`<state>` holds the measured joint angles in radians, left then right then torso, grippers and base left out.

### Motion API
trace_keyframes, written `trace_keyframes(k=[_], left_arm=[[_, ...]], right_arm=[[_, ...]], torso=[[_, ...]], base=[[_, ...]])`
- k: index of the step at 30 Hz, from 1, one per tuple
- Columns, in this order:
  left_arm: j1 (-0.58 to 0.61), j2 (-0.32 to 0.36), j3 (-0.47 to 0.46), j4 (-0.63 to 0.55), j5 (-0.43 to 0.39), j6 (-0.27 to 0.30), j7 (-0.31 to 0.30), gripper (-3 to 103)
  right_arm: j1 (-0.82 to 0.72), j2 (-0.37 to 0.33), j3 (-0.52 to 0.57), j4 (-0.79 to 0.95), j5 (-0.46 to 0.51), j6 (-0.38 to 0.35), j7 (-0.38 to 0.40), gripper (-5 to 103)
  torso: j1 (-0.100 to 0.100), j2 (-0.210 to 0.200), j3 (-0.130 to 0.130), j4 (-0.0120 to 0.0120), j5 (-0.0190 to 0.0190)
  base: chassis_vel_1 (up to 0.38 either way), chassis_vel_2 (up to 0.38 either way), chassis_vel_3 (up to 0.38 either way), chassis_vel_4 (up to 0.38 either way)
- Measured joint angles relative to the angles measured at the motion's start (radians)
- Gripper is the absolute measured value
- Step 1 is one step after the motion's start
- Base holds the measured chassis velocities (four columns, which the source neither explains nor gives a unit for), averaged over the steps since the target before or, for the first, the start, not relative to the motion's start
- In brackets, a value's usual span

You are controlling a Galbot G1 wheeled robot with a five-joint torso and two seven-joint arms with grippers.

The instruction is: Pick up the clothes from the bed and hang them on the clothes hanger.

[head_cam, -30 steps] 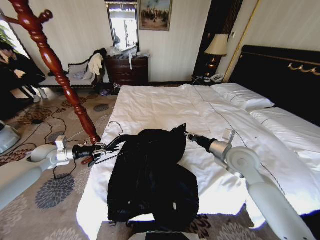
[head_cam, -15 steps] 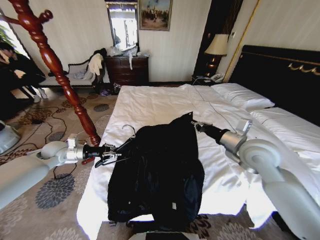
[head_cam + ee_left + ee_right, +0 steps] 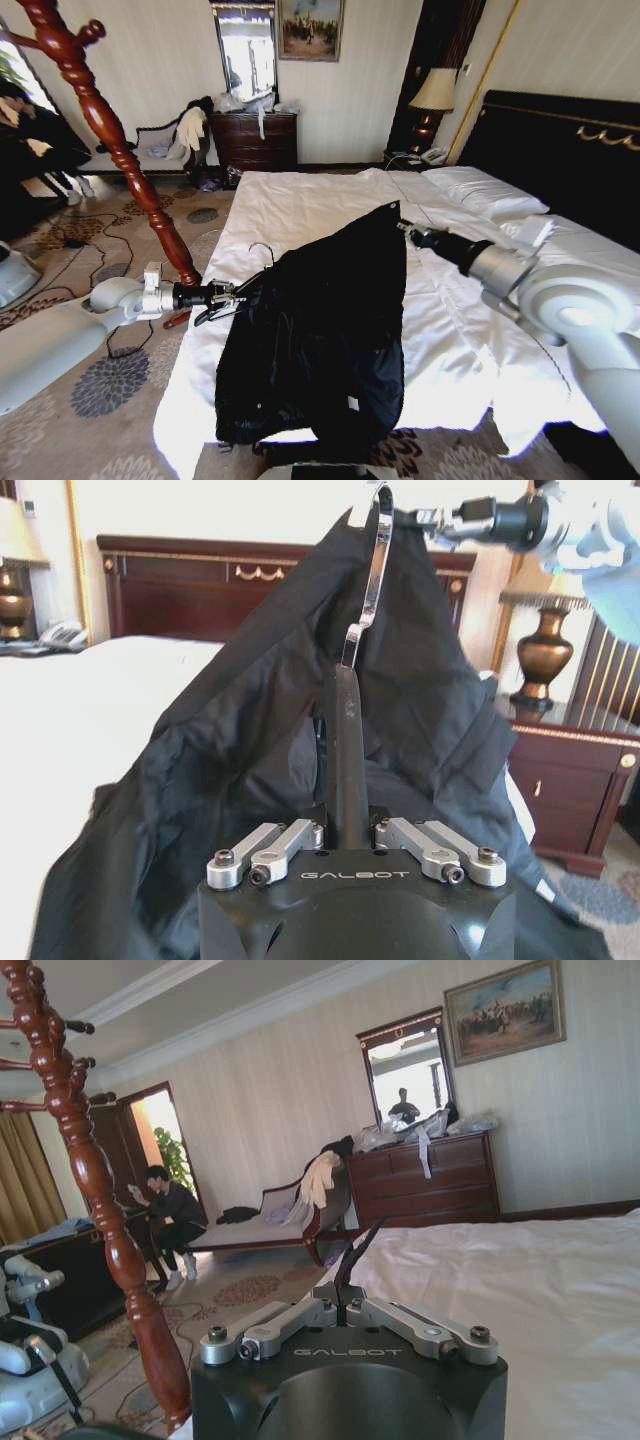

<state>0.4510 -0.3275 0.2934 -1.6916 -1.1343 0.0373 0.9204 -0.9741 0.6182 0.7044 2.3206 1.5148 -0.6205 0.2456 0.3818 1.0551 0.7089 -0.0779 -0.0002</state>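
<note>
Head view. You see the black jacket (image 3: 320, 330), slightly shiny and creased, stretched between your two tools above the near half of the bed (image 3: 320, 205). One corner is raised toward 1 o'clock, where your right tool (image 3: 403, 227) pinches it; from there the cloth falls in a broad sheet toward 6 o'clock and drapes over the foot edge of the white sheets. A small white tag (image 3: 353, 403) shows low on the cloth.

Your left tool (image 3: 228, 296), at 9 o'clock of the jacket, is closed on the black clothes hanger (image 3: 250, 284); the curved silver hook rises just above the jacket's edge.

Left wrist view. The tool (image 3: 350, 845) is narrow, clamping the hanger's black stem (image 3: 347, 750), with the hook (image 3: 372, 565) lying against the cloth.

Right wrist view. The right tool (image 3: 348, 1312) is narrow on a thin black point of fabric.

Most of the hanger's triangle is hidden behind the jacket; sleeves and collar cannot be made out among the folds. The wooden coat stand (image 3: 110, 140) stands at 10 o'clock, cut off at the top.
</note>
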Motion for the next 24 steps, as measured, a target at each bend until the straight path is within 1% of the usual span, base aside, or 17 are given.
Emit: trace_keyframes(k=[3,4,7,9,12,15,16,18,24], left_arm=[[-0.007,-0.016,-0.002,-0.044,-0.026,0.019,-0.025,16],[-0.007,-0.016,-0.002,-0.044,-0.026,0.019,-0.025,16],[-0.016,-0.031,0.011,-0.076,-0.056,0.039,-0.054,16],[-0.019,-0.036,0.016,-0.079,-0.057,0.043,-0.061,16],[-0.025,-0.052,0.033,-0.081,-0.061,0.058,-0.095,16],[-0.029,-0.061,0.037,-0.073,-0.042,0.065,-0.111,16],[-0.03,-0.068,0.038,-0.066,-0.03,0.067,-0.125,16],[-0.035,-0.079,0.042,-0.064,-0.033,0.074,-0.149,16],[-0.06,-0.101,0.072,-0.077,-0.044,0.088,-0.163,16]], right_arm=[[-0.017,0.01,-0.008,0.013,-0.01,0.001,-0.001,0],[-0.017,0.01,-0.008,0.013,-0.01,0.001,-0.001,0],[-0.016,0.013,-0.014,0.025,-0.006,0.004,0.001,0],[-0.016,0.01,-0.014,0.029,-0.004,0.005,0.002,0],[-0.02,0.006,-0.005,0.045,0.002,0.008,0.002,0],[-0.021,0.003,0.003,0.054,0.007,0.011,0.002,0],[-0.022,0.001,0.009,0.061,0.017,0.012,0.002,0],[-0.022,0.0,0.017,0.075,0.034,0.015,0.005,0],[-0.016,-0.004,0.012,0.101,0.05,0.026,0.008,0]], torso=[[0.0,0.0,0.0,-0.0004,0.0004],[0.0,0.0,0.0,-0.0004,0.0004],[0.0,0.0,0.0,0.0002,0.0002],[0.0,0.0,0.0,0.0,0.0002],[0.0,0.0,0.0,0.0,0.0002],[0.0,0.0,0.0,0.0,0.0002],[0.0,0.0,0.0,0.0,0.0002],[0.0,0.0,0.0,0.0,0.0],[0.0,0.0,0.0,0.0,0.0002]], base=[[0.0,0.0,0.0,0.0],[0.0,0.0,0.0,0.0],[0.0,0.0,0.0,0.0],[0.0,0.0,0.0,0.0],[0.0,0.0,0.0,0.0],[0.0,0.0,0.0,0.0],[0.0,0.0,0.0,0.0],[0.0,0.0,0.0,0.0],[0.0,0.0,0.0,0.0]])
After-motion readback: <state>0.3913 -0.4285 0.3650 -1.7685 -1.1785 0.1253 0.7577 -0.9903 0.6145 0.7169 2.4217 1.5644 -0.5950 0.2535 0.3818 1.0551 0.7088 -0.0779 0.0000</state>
